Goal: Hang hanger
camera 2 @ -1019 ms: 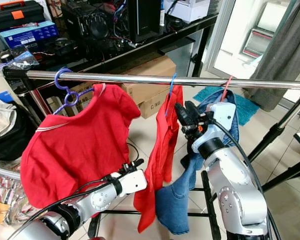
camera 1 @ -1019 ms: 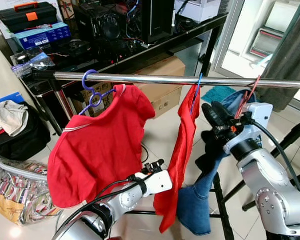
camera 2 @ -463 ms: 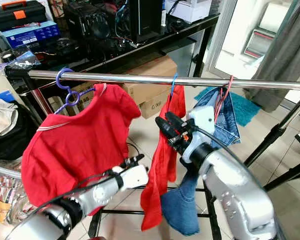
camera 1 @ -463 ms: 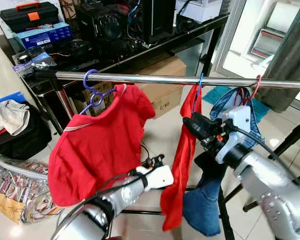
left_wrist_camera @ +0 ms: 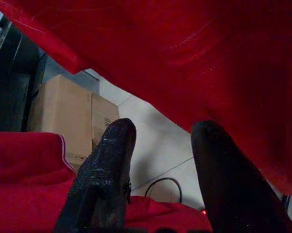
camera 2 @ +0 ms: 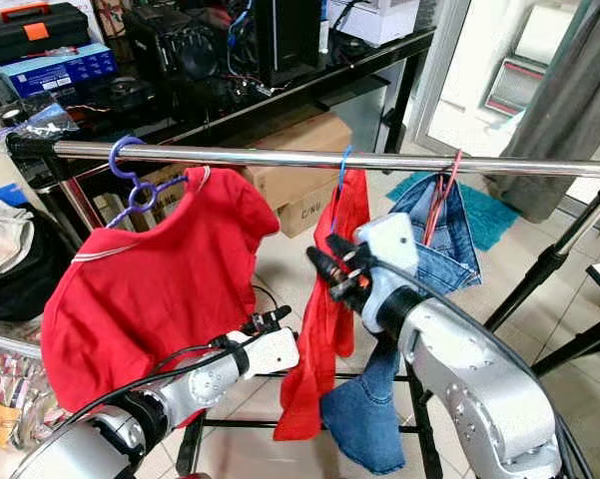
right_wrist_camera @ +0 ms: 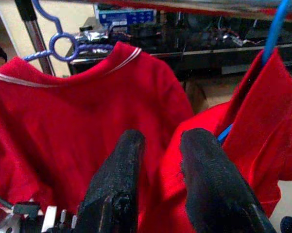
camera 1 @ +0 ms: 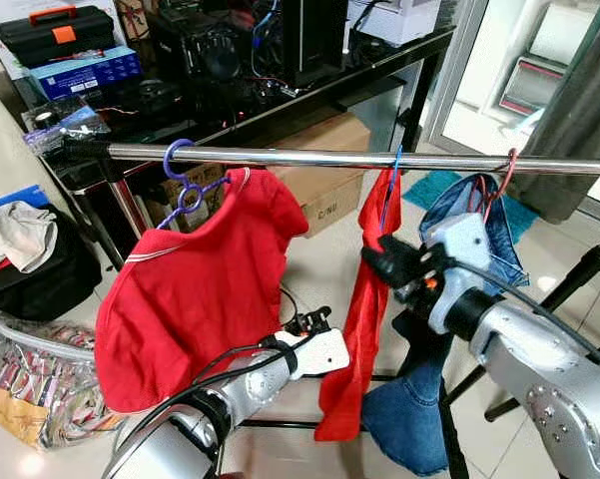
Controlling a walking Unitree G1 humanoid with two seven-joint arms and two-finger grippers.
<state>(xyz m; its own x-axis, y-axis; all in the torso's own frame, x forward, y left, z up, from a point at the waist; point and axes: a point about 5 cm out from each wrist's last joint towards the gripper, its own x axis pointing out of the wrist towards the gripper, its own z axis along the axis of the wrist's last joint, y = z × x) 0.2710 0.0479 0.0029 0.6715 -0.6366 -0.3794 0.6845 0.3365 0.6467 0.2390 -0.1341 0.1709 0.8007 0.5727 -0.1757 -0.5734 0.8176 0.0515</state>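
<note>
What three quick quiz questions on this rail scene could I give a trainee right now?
1. True or false: the purple hanger is hooked on the rail.
2. Which gripper is up by the narrow red garment: A left, B right?
3. Fill in: the garment on the red hanger is blue ____.

Key:
1. True.
2. B; the right gripper is there, while the left gripper sits low beside the red shirt.
3. Denim.

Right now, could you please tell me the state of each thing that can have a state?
Purple hanger: hooked on rail, tilted, carries red T-shirt.
Blue hanger: on rail, red garment hanging.
Jeans: hanging from red hanger.
Left end effector: open, empty.
Right end effector: open, at red garment.
</note>
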